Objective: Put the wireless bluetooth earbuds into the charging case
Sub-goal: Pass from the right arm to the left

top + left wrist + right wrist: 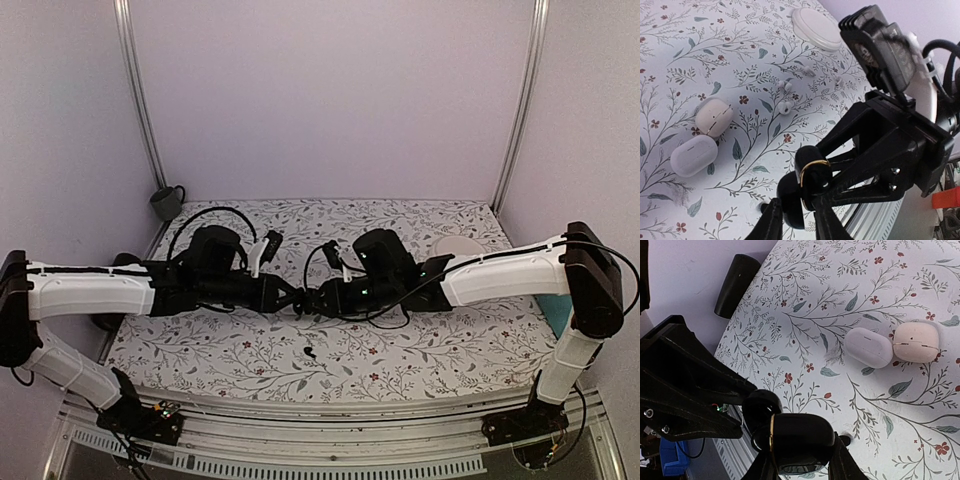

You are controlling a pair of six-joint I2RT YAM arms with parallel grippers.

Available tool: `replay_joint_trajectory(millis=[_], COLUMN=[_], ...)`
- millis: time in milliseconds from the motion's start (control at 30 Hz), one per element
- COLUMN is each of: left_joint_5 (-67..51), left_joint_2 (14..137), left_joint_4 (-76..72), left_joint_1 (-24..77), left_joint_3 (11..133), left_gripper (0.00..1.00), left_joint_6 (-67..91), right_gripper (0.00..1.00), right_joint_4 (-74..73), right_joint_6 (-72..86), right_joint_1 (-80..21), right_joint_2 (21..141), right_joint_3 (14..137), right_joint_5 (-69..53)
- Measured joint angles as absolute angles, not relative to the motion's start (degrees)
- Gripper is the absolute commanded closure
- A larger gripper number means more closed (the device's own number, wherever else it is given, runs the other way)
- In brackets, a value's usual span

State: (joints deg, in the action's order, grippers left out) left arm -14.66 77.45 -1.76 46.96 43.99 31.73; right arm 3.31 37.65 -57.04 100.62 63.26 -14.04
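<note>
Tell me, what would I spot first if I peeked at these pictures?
The left gripper and right gripper meet nose to nose above the middle of the flowery table, pinching a small black charging case with a gold ring between them. On the table nearby, a white box and a cream box lie side by side.

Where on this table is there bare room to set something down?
Bare: the far strip between grey mug and white dish; the near strip either side of a small black piece. Crowded: mid-table under both arms, with two white cases and white earbuds.
</note>
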Motion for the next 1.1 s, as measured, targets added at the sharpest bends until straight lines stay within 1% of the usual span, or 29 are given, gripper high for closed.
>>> replay_joint_trajectory(millis=[233,400,500,633,733,833,1100], left_joint_5=[-14.5,-14.04,-13.82,-13.76,-13.67,-13.32,-13.08], left_joint_2=[80.14,80.64,81.19,81.8,81.8,81.8,81.8], left_joint_4=[-1.56,-0.78,-0.56,-0.49,-0.4,-0.38,-0.45], left_joint_1=[46.85,46.81,46.81,46.81,46.81,46.81,46.81], left_joint_3=[45.08,45.84,46.3,46.48,46.48,46.48,46.48], left_gripper=[0.82,0.82,0.81,0.74,0.74,0.78,0.95], left_joint_6=[32.47,32.86,33.08,33.3,33.71,34.02,34.04], right_gripper=[0.89,0.9,0.9,0.9,0.9,0.9,0.89], right_joint_4=[1.1,-0.3,-1.13,-1.26,-1.26,-1.26,-1.21], right_joint_6=[36.58,35.7,35.05,34.61,34.39,34.26,34.0], right_joint_1=[-57.3,-57.89,-58.15,-58.59,-58.96,-59.13,-59.13], right_joint_2=[100.62,100.62,100.62,100.62,100.62,100.62,100.62], right_joint_3=[63.61,64.6,65.17,65.32,65.32,65.32,65.32], right_joint_5=[-12.43,-10.72,-9.52,-9.19,-9.17,-9.1,-9.06])
